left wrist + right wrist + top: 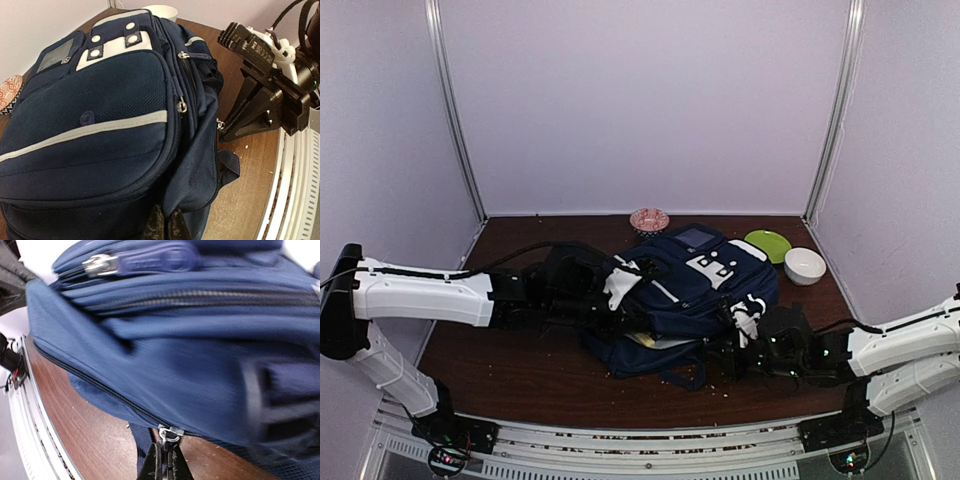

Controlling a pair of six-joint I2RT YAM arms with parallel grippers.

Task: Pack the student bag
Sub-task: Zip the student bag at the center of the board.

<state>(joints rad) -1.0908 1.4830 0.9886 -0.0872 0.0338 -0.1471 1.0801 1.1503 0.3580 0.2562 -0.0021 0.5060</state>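
Observation:
The student bag (695, 285), navy blue with white stripes and buckle patches, lies on the brown table (520, 370). Its lower side gapes a little, showing something pale (657, 342) inside. My left gripper (628, 292) is at the bag's left side. In the left wrist view it (166, 226) is shut on a fold of the bag's fabric (192, 180) beside the zipper. My right gripper (740, 335) is at the bag's lower right corner. In the right wrist view it (167, 460) is shut on the metal zipper pull (170, 433) of the bag's main zipper.
Behind the bag stand a pink patterned dish (649, 220), a green plate (768, 244) and a white bowl (805, 265). A dark strap (692, 378) trails from the bag toward the metal rail (620, 445) at the near table edge. Crumbs dot the wood.

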